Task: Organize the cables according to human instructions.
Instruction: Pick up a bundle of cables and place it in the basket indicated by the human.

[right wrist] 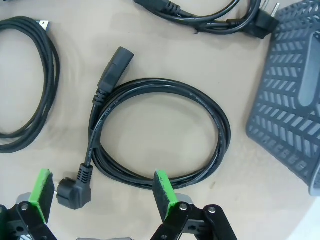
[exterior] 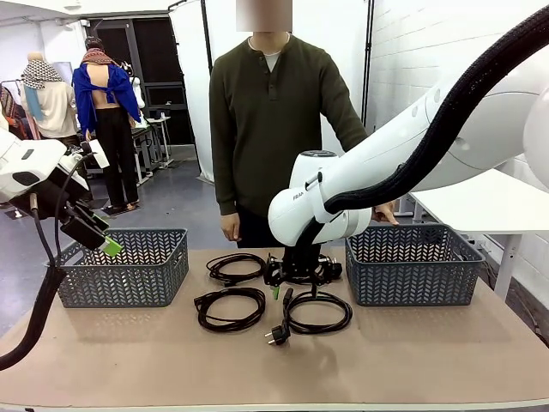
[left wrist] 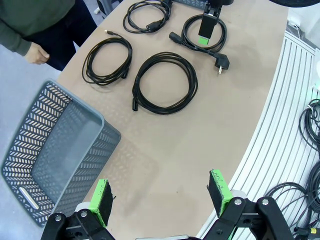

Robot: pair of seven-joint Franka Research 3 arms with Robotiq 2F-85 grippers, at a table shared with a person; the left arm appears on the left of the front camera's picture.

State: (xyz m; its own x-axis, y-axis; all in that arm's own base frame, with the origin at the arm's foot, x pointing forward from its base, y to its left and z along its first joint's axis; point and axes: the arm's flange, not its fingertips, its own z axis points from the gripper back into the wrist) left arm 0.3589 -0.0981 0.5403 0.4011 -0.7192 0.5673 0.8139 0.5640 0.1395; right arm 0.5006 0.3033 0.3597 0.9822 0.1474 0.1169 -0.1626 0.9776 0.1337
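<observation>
Tan table (right wrist: pixel 165 125): coiled cable (right wrist: pixel 114 69) lies under right arm's spread jaws.

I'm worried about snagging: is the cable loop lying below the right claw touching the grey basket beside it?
Apart. The right wrist view shows a strip of bare table between the cable and the basket.

Cables (right wrist: pixel 223 132) have a smooth black rubbery sheath with a faint sheen; the plug (right wrist: pixel 72 192) is matt black plastic. The table (exterior: pixel 412 360) is matt tan and smooth. Baskets (exterior: pixel 129 279) are dull grey openwork plastic. Pads (right wrist: pixel 162 187) look green and grainy. Arm (exterior: pixel 386 146) shells are glossy white plastic, the hose (exterior: pixel 446 120) ribbed black, the sweater (exterior: pixel 270 129) olive knit cloth
</observation>
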